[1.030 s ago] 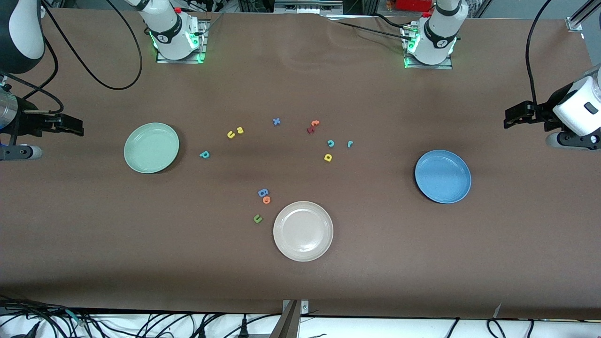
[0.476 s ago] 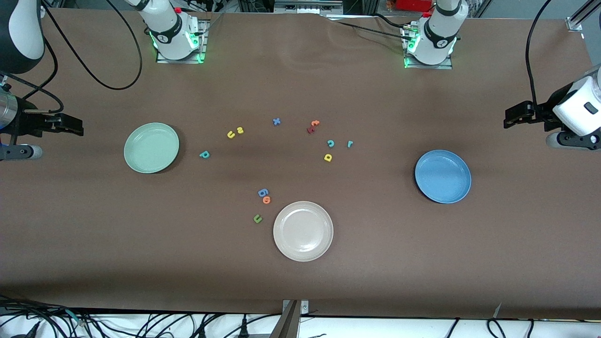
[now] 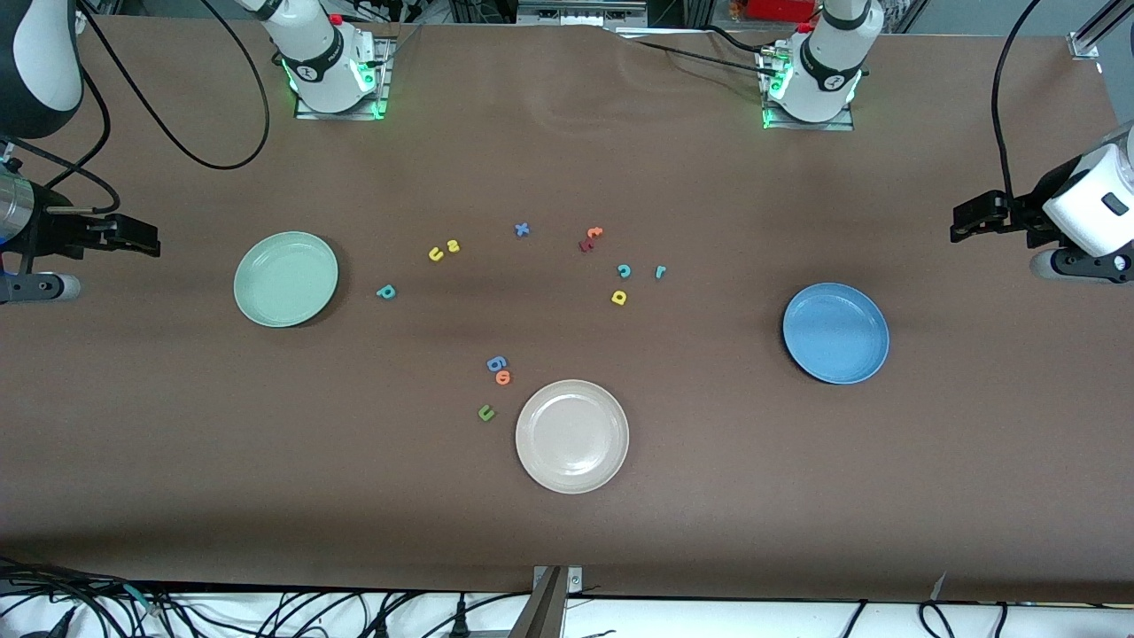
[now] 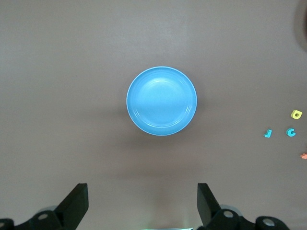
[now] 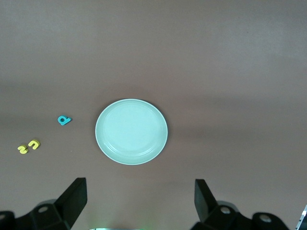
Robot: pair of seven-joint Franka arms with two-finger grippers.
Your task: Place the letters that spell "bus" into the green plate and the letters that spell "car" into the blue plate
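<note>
Letters for "bus": teal b (image 3: 385, 291), yellow u (image 3: 435, 254) and yellow s (image 3: 453, 246) lie on the bench, none in a plate.
Left gripper (image 4: 141, 203): jaws wide apart, holding nothing, up over the bench's edge at the left arm's end; this arm waits.
Right gripper (image 5: 140, 201): jaws wide apart, empty, over the bench's edge at the right arm's end.
Green plate (image 3: 285, 279): empty, toward the right arm's end, near the b.
Blue plate (image 3: 835, 333): empty, toward the left arm's end.
Letters for "car": teal c (image 3: 624, 270), teal r (image 3: 660, 272) and yellow a (image 3: 619, 298) sit close together mid-bench.
Left wrist view: blue plate centred, with c, r and a at its margin.
Right wrist view: green plate centred, with b, u and s.
Front view only: beige plate (image 3: 572, 436) toward the bench's near edge, blue x (image 3: 522, 229), orange and red pair (image 3: 590, 238), blue g-shaped piece (image 3: 497, 363), orange o (image 3: 503, 378), green u (image 3: 485, 412).
</note>
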